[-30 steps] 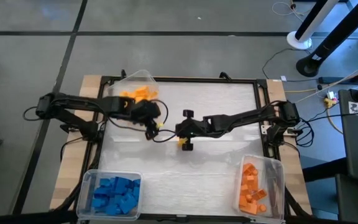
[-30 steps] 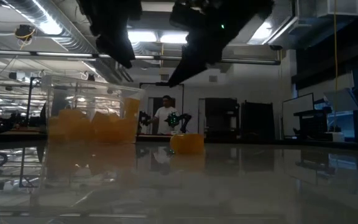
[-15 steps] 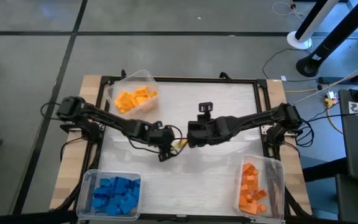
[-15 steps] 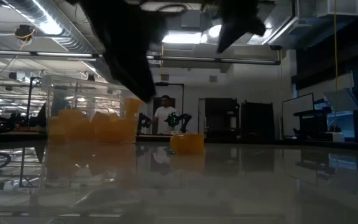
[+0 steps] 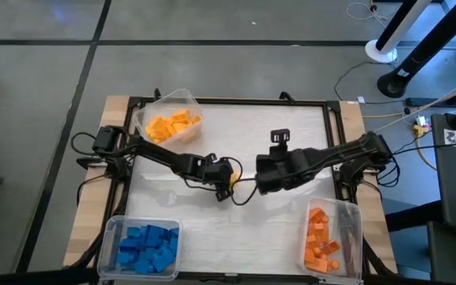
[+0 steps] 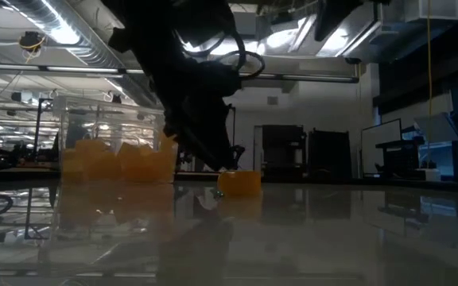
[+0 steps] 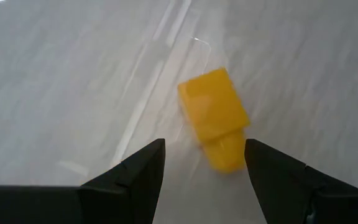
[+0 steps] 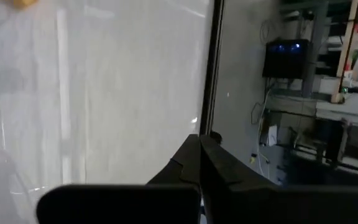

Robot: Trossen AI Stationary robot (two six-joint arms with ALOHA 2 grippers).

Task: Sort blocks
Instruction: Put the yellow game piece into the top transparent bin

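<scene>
The left gripper [image 5: 229, 180] hangs low over the middle of the desk [image 5: 275, 134], its jaws apart. A single yellow block [image 7: 216, 117] lies flat on the desk just ahead of the jaws, in line with the gap between them and not yet gripped; in the low view it sits right beside the fingertips [image 6: 227, 171]. The right gripper [image 5: 261, 180] waits close by on the block's other side, its jaws pressed together with nothing between them. Other yellow blocks [image 5: 172, 125] lie in a clear bin well behind the left jaws
</scene>
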